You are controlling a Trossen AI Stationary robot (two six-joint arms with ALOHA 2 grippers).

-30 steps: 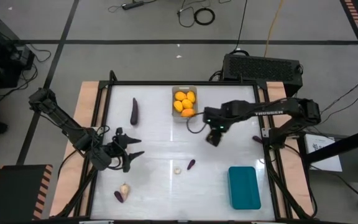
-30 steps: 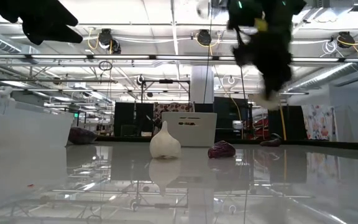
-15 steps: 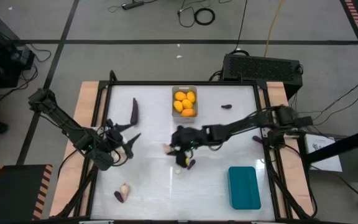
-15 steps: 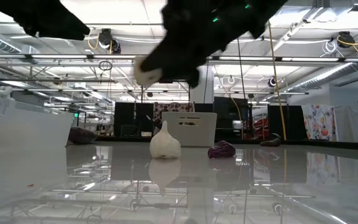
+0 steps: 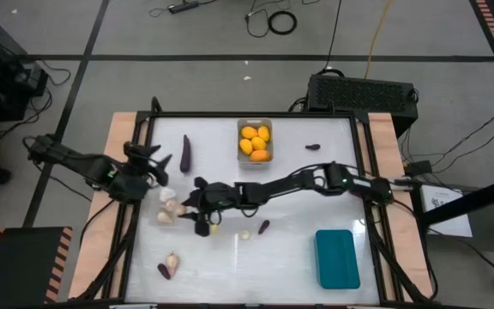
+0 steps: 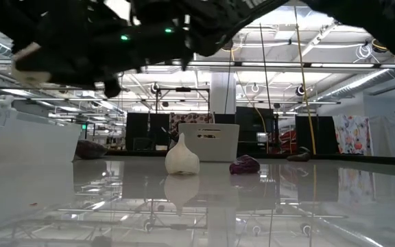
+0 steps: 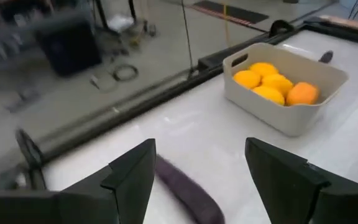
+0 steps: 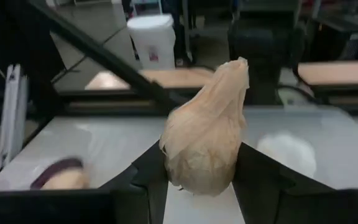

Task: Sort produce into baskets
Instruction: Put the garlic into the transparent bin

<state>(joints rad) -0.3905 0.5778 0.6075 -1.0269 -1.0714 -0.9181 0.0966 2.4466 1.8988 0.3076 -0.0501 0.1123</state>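
While the right arm stretches far across the table toward its left edge, the right gripper [image 5: 197,206] hangs over the clear basket [image 5: 171,209] there, its fingers clamped on a pale garlic bulb [image 8: 205,146] that stands tip up between them. That basket already holds a few pale bulbs. The left gripper [image 5: 148,163] hovers just beside it, nearer the far left corner, with its fingers [image 7: 135,174] apart and nothing between them; a dark eggplant piece [image 7: 185,190] lies below them. The grey basket [image 5: 255,142] sits at the middle of the far edge with yellow-orange fruits [image 5: 255,142] inside. The teal basket [image 5: 337,257] stands near the near right corner. Loose on the table [image 5: 298,249] are a garlic bulb [image 5: 244,234] and a purple piece [image 5: 263,227] near the middle, plus another bulb [image 5: 172,259] and another purple piece [image 5: 163,271] by the near left corner.
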